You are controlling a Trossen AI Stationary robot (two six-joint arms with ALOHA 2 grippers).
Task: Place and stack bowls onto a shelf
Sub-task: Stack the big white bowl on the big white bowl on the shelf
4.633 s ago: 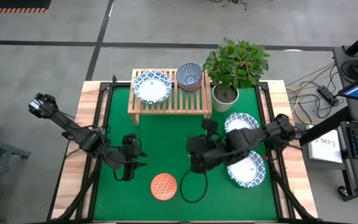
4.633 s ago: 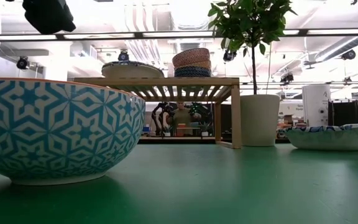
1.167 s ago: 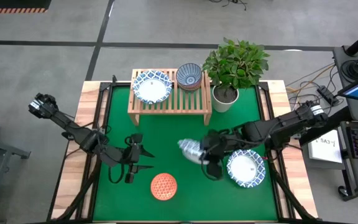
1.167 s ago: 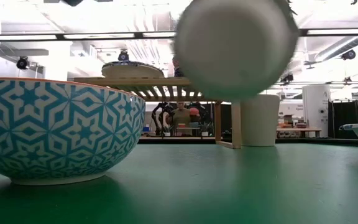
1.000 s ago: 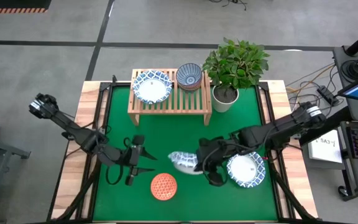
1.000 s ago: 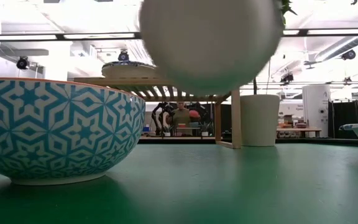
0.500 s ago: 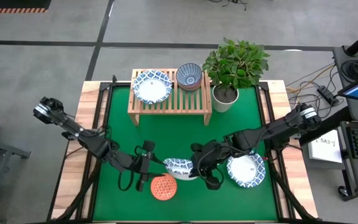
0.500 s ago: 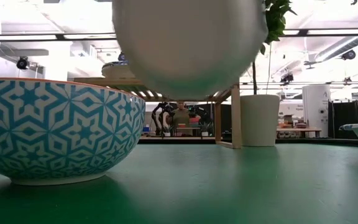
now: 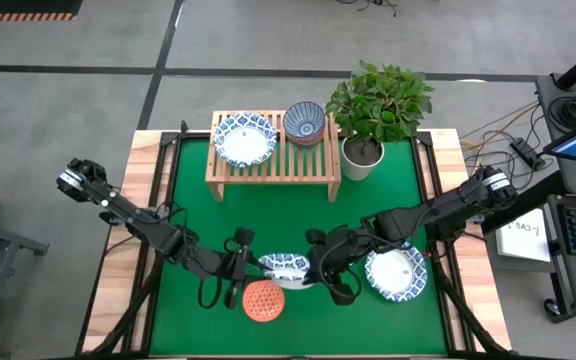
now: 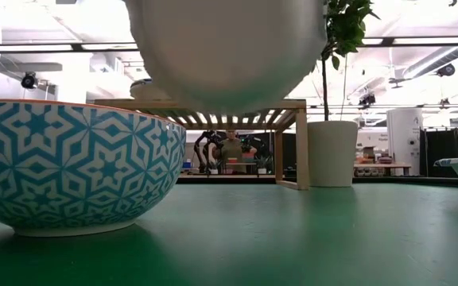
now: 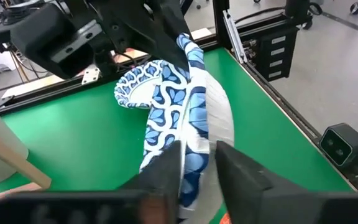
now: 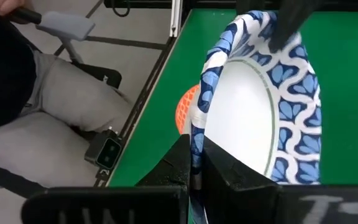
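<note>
mat: green table mat [image 9: 268,210] covers the worktop; both arms meet over its front middle
plant: potted plant [image 9: 376,105] at back right, white pot just beside shelf's right end
shelf: light-wood shelf [image 9: 273,163] at back centre; wide blue-rim bowl [image 9: 244,138] on its left part; stack of small bowls [image 9: 305,122] on its right part, blue one on top
held bowl: white bowl w/ blue patterned rim [image 9: 286,269] up off the mat btwn the two grippers, tilted; in low view its pale underside [image 10: 225,52] hangs above the mat
spare bowl: another blue-rim bowl [image 9: 395,272] flat on mat at front right
red-orange bowl: red-orange bowl [image 9: 263,299] on mat at front, just below held bowl
R gripper: right gripper [image 12: 192,160] clamped on held bowl's rim, one finger each side
L gripper: left gripper [image 11: 196,163] straddles the opposite rim; fingers apart w/ rim btwn them; grip can't tell
</note>
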